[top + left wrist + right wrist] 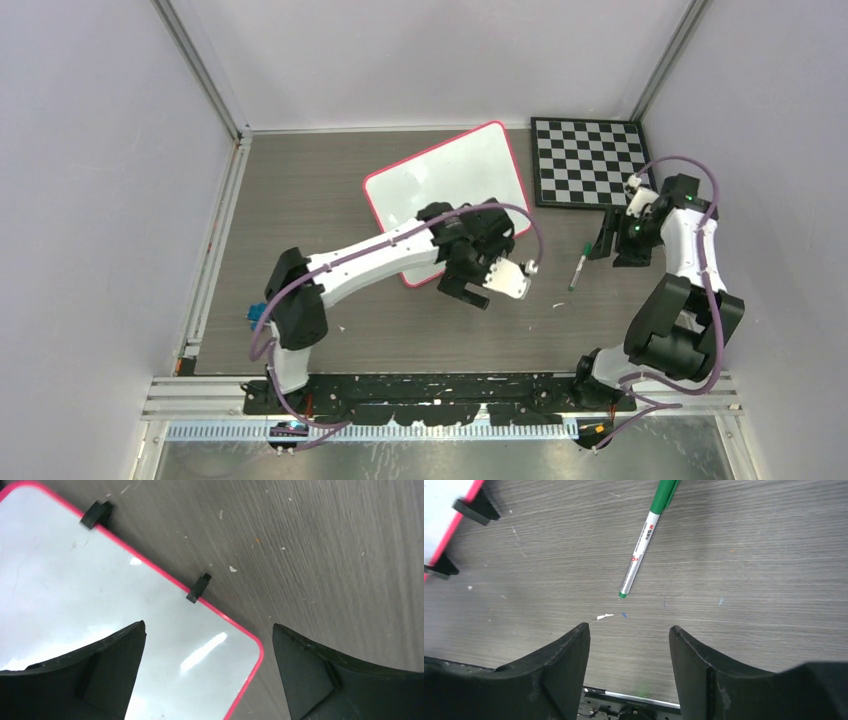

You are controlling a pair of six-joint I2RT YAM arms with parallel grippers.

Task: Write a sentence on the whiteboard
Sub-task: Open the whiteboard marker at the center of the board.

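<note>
Right of the whiteboard [450,180], a green marker [579,268] lies loose on the table [310,200]. Left gripper [209,629] is spread wide over the board's near corner. Right gripper [629,630] is part-spread and empty, aimed at the marker tip, probably for pickup. Board shows no lettering.

Left claw [209,626]: your jaws stand wide over the whiteboard [100,595] corner; two clips [199,587] stick out along its rim.
Right claw [628,626]: jaws parted above bare counter [749,580]; the pen [639,555] lies flat just ahead.
Middle: you have open counter either side of the pen.
Far right: checkerboard [588,160] fills that corner, beside the whiteboard.
</note>
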